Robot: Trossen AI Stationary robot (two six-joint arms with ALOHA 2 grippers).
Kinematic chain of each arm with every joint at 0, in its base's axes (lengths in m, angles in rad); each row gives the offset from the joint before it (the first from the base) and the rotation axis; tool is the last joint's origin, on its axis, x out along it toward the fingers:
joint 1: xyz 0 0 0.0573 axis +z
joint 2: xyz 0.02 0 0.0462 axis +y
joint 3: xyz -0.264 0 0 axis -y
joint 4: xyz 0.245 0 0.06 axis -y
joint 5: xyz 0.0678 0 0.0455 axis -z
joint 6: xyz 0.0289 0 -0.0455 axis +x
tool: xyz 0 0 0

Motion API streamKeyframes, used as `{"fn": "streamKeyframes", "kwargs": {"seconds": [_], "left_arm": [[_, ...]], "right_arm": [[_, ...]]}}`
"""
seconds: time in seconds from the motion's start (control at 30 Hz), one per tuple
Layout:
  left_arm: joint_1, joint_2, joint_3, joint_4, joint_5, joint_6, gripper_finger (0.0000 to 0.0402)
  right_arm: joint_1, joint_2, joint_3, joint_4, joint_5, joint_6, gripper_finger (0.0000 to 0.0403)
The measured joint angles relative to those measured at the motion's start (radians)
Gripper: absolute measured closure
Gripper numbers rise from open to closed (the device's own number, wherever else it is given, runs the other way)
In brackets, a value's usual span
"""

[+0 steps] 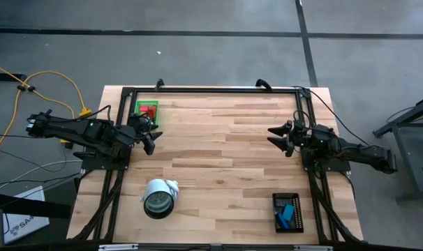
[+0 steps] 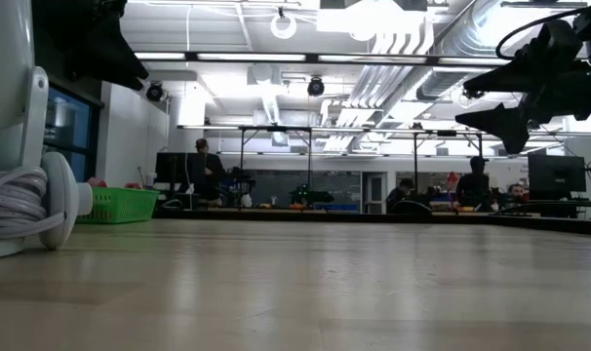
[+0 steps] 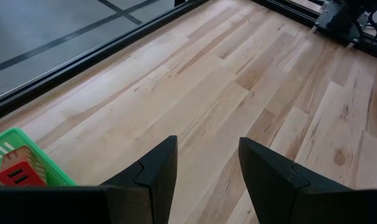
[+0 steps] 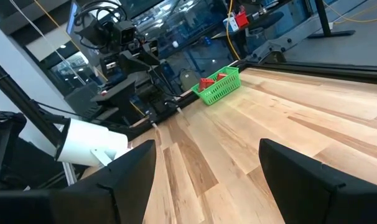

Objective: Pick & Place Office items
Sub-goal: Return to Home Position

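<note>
Left gripper [image 1: 151, 138] is hovering just beside the green bin [image 1: 138, 106] at the table's [image 1: 225, 153] far left corner, fingers spread, nothing between them. Red blocks [image 1: 149, 110] are lying inside the bin. The arm is partly covering the bin from above, so any other pieces in it are hard to make out. The left wrist view is cutting the bin off, showing only one red block [image 3: 17, 176].

Right gripper [image 1: 273, 137] is hanging over the table's right side, also spread and empty. Blue and teal bits [image 1: 289, 213] are sitting in the black tray [image 1: 299, 198] near the front right. The white roll [image 1: 159, 197] is lying near the front left, its coiled cord clear in the low view.
</note>
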Motion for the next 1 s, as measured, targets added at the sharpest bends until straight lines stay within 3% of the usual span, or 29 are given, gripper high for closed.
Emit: {"fn": "streamKeyframes", "kwargs": {"seconds": [0.33, 0.6, 0.77, 1.0], "left_arm": [[0.000, 0.000, 0.000, 0.000, 0.000, 0.002, 0.0238], [-0.013, 0.000, -0.002, 0.001, 0.015, 0.091, 0.0238], [-0.108, -0.007, -0.051, 0.026, -0.007, 0.125, 0.0238], [-0.287, -0.165, -0.216, 0.217, -0.163, 0.278, 0.0238]], "right_arm": [[0.000, 0.000, 0.000, -0.002, -0.004, 0.002, 0.0131], [0.000, 0.000, 0.000, -0.003, -0.006, 0.002, 0.0131], [0.000, 0.000, 0.000, -0.003, -0.007, 0.002, 0.0131], [0.000, 0.000, 0.000, -0.001, -0.007, 0.002, 0.0131]]}}
